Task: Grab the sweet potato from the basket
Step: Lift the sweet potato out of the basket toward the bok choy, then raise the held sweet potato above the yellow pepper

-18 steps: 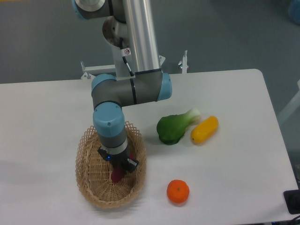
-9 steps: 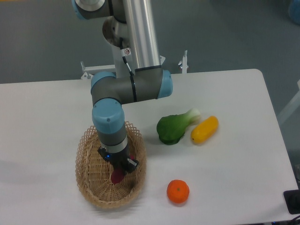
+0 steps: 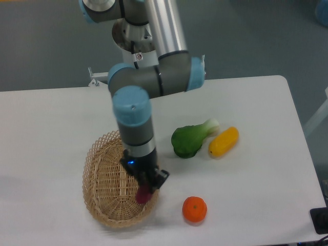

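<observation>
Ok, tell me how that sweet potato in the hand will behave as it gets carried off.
The sweet potato looks stiff and should hold its shape. The hand is shut on its upper part, with the lower end hanging free over the basket, so it may swing or pivot. Its smooth, tapered skin could probably slip. If dropped, it would likely roll.

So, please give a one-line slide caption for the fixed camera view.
Claw holding the sweet potato above the basket rim, with greens, yellow vegetable and orange on the table.
</observation>
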